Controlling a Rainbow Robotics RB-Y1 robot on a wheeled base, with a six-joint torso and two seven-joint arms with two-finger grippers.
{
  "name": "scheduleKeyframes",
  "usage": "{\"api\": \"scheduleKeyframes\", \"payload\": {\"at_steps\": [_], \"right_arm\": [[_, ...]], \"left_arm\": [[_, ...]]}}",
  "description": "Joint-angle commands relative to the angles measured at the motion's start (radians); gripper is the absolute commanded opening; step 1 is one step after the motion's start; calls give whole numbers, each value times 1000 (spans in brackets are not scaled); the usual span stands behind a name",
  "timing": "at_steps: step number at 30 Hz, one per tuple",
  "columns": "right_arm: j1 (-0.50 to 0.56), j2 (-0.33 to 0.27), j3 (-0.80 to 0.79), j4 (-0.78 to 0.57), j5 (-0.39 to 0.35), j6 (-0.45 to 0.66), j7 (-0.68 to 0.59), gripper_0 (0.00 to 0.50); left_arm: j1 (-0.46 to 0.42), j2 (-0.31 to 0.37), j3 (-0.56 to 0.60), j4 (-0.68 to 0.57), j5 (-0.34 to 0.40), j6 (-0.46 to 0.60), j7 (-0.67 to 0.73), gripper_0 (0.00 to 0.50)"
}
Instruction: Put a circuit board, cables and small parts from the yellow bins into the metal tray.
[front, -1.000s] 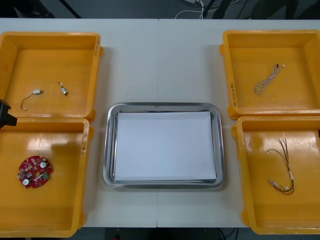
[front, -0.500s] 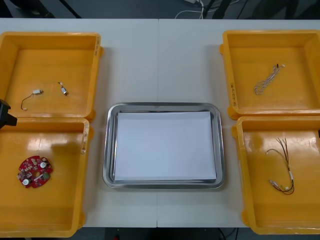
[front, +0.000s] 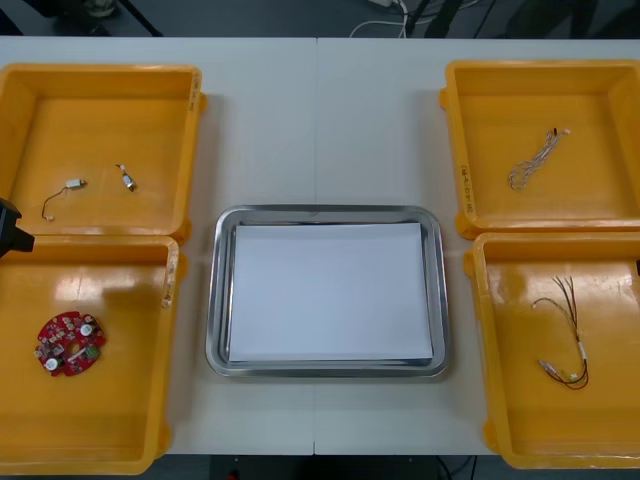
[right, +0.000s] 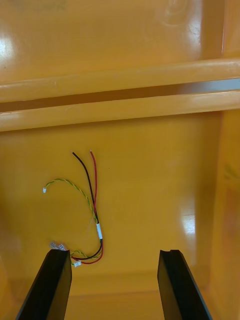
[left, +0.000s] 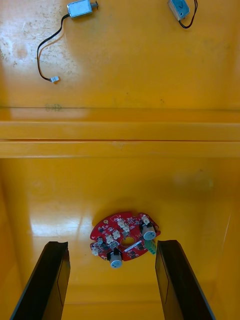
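A round red circuit board (front: 70, 344) lies in the near left yellow bin (front: 130, 440). My left gripper (left: 112, 245) hangs open above that bin, and the circuit board (left: 125, 238) sits just beyond the gap between its fingers. A red and yellow cable with a black lead (front: 565, 340) lies in the near right yellow bin (front: 500, 400). My right gripper (right: 114, 254) is open over it, with the cable (right: 92, 210) just ahead of its left finger. The metal tray (front: 221, 300), white inside, holds nothing.
Two small metal parts (front: 75, 184) (front: 128, 180) with thin leads rest in the far left bin (front: 190, 130). A twisted cable (front: 533, 160) lies in the far right bin (front: 455, 150). A black part of the left arm (front: 8, 226) shows at the table's left edge.
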Motion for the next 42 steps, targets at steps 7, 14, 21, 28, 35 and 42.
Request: {"api": "scheduleKeyframes", "payload": {"at_steps": [7, 14, 21, 28, 35, 42], "right_arm": [[9, 2, 10, -27, 4, 5, 8, 500], [9, 2, 10, -27, 4, 5, 8, 500], [9, 2, 10, -27, 4, 5, 8, 500], [9, 2, 10, -27, 4, 5, 8, 500], [9, 2, 10, -27, 4, 5, 8, 500], [9, 2, 10, -27, 4, 5, 8, 500]], "left_arm": [[13, 51, 33, -30, 8, -10, -67, 500], [13, 51, 33, -30, 8, -10, -67, 500], [13, 51, 33, -30, 8, -10, -67, 500], [13, 51, 33, -30, 8, -10, -67, 500], [13, 51, 33, -30, 8, -10, -67, 500], [13, 51, 33, -30, 8, -10, -67, 500]]}}
